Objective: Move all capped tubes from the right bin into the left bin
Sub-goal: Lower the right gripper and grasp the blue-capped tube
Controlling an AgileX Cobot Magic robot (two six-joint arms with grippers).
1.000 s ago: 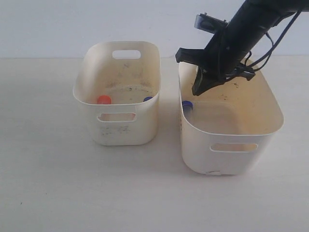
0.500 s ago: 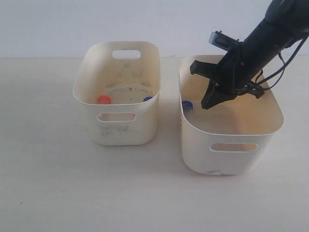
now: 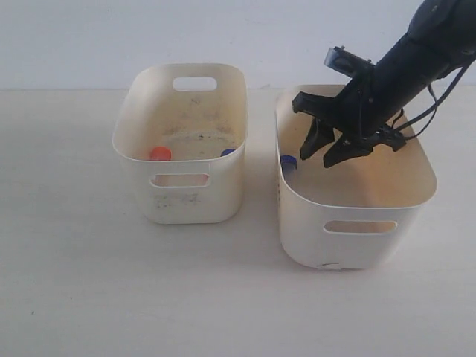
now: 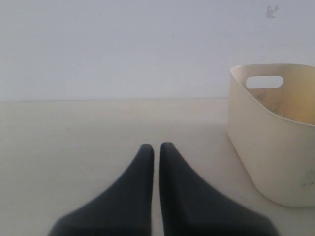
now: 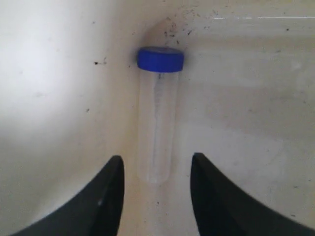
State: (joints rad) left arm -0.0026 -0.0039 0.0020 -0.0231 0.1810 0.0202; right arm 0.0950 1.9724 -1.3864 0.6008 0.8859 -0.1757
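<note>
Capped tube [image 5: 156, 129], clear cylinder, round blue cap [image 5: 160, 59], speckled cream right bin [image 5: 54, 103]

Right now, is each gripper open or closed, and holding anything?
Left gripper: shut, holding nothing.
Right gripper: open, holding nothing, jaws lined up over the blue-capped tube.

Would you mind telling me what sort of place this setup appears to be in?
Probably a robotics test bench: a plain pale table, a blank white wall, and the right gripper open over a blue-capped tube in the right bin.
</note>
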